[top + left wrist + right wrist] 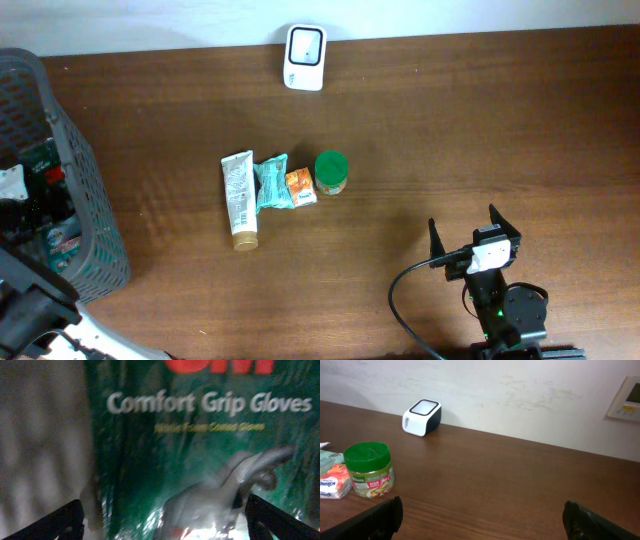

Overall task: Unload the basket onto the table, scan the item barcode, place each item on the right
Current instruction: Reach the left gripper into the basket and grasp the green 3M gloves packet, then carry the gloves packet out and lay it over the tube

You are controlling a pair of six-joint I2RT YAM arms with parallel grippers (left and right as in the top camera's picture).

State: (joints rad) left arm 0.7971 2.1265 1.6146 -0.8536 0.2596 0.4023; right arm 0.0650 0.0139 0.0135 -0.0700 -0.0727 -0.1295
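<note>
With our left end effector spread wide and the gloves pack right ahead of it, we should close gently on one edge — not crumpling any barcode.

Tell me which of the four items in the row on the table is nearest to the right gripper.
The jar with the green lid, at the row's right end. The sachet, packet and tube lie further left.
</note>
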